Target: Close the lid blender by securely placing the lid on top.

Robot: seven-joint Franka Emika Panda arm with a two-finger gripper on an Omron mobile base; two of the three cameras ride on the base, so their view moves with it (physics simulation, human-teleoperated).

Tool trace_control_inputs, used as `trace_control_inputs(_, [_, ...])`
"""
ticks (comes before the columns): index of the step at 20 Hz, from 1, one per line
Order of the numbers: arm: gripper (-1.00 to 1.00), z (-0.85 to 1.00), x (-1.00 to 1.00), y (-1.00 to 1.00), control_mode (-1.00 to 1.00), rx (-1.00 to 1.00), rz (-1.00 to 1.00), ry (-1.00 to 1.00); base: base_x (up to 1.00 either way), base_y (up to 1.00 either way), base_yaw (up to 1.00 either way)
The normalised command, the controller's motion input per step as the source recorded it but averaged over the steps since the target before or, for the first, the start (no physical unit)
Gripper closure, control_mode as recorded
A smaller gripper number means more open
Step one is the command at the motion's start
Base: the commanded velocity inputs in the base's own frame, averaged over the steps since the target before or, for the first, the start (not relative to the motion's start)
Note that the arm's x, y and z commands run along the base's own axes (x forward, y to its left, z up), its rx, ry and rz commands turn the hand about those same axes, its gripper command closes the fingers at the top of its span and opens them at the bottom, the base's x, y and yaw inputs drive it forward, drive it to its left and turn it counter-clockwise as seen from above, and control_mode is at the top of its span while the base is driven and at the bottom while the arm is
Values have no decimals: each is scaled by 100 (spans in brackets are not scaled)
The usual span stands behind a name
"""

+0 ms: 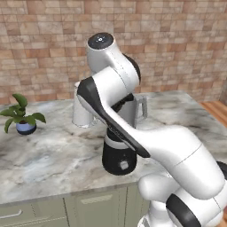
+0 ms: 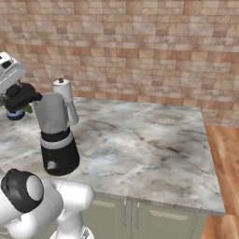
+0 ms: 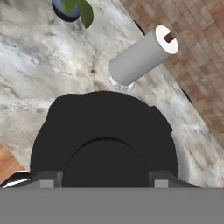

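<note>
I've got the flat round black lid [image 3: 105, 144] held in the gripper [image 3: 105, 177], jaws clamped on its knob; should centre over the translucent grey blender jar [image 2: 52, 113], lower level, press.

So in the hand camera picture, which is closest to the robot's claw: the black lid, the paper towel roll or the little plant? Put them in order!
1. The lid: right at the claw, directly beyond the fingertips.
2. The paper towel roll: standing on the counter past the lid, near the brick wall.
3. The plant: farthest, at the top edge of the view.
</note>
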Motion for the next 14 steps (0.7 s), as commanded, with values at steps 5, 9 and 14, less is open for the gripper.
trace_control_inputs(5, [100, 36, 9, -66, -100, 0, 0, 4, 0, 0, 0])
trace_control_inputs(9, [100, 32, 18, -59, -100, 0, 0, 7, 0, 0, 0])
trace_control_inputs(14, [100, 12, 48, -36, -100, 0, 1, 20, 0, 0, 0])
